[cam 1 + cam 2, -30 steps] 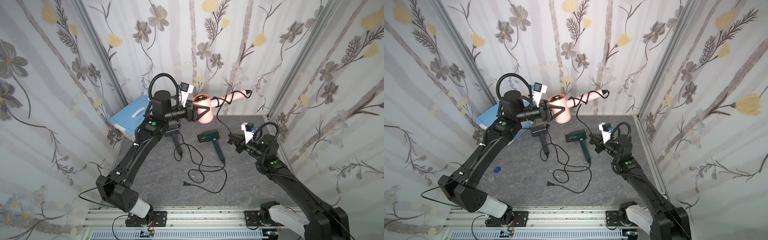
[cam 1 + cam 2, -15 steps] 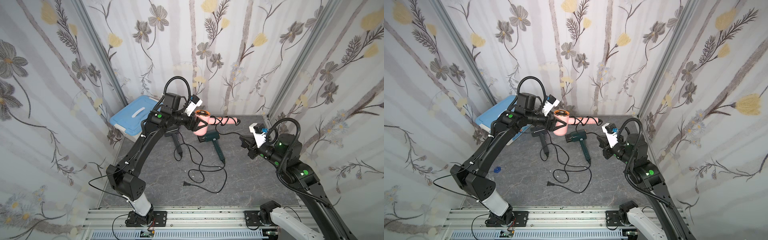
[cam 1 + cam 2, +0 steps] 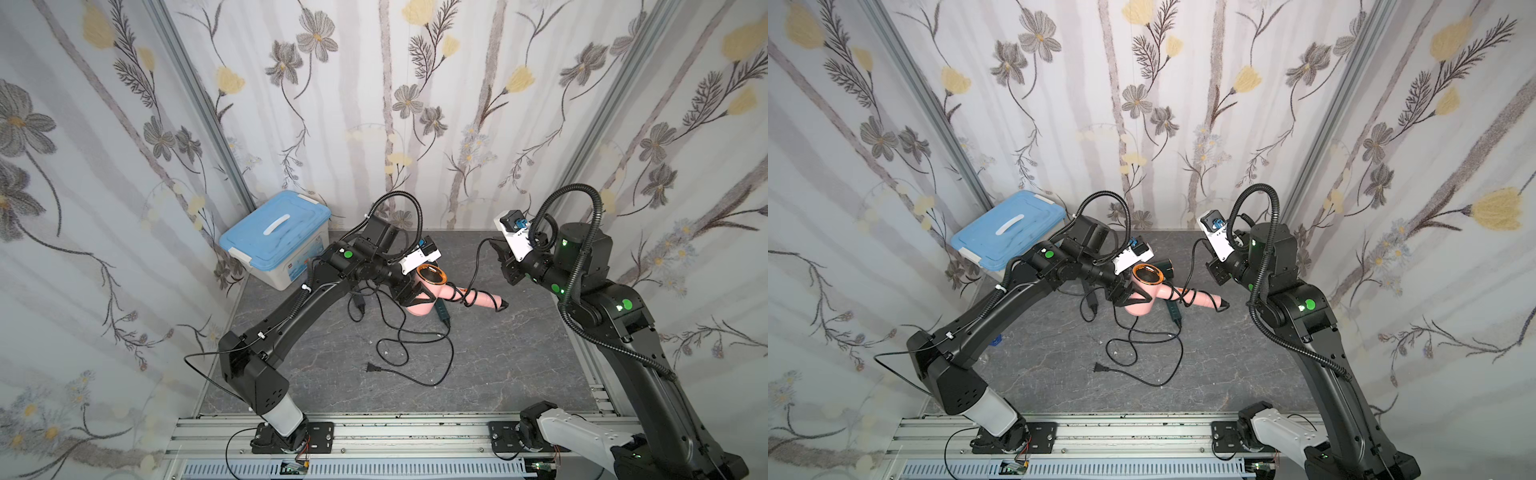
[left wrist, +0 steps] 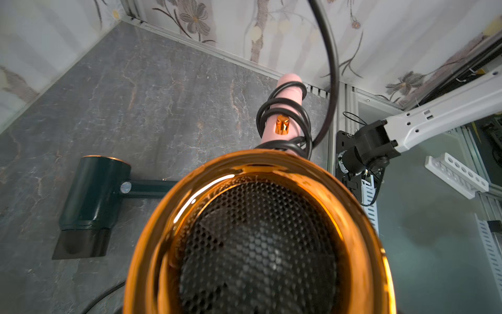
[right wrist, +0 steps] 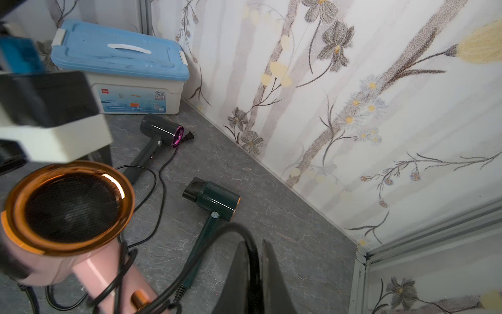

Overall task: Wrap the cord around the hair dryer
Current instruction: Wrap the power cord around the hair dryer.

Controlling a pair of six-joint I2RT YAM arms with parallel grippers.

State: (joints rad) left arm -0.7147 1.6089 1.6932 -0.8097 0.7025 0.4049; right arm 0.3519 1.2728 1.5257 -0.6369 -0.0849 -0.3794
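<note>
The pink hair dryer [image 3: 419, 311] hangs over the back middle of the table [image 3: 519, 374]. Its body is clamped in the left pincer [image 3: 413, 296] and its handle points toward the right arm. Its black cord [image 4: 282, 108] coils several times round the handle, then rises to the right pincer [image 5: 256, 271], which is closed on it. Beneath lies a dark green hair dryer [image 5: 214, 201]. A dark grey hair dryer [image 5: 160, 130] lies by the blue-lidded storage box [image 3: 274, 237]. A plug [image 3: 371, 367] lies nearer the front.
</note>
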